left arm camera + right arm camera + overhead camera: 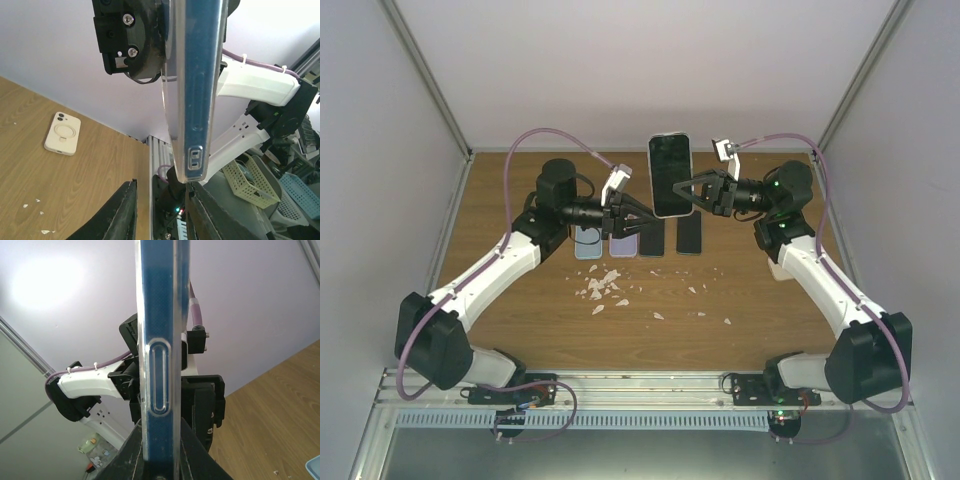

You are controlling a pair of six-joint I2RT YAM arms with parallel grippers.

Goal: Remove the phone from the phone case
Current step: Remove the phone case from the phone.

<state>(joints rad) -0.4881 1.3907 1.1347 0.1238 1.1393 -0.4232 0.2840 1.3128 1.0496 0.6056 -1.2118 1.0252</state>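
Top external view: your right gripper (688,190) clamps the cased phone (671,172) aloft, and the left gripper (640,214), jaws parted, sits at its lower corner, where a hard peel may wrench it free.

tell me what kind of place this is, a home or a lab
Most likely a robotics lab test cell: a wooden table boxed in by plain white panels on metal framing, two robot arms bolted at its near edge, and plastic storage baskets just outside it.
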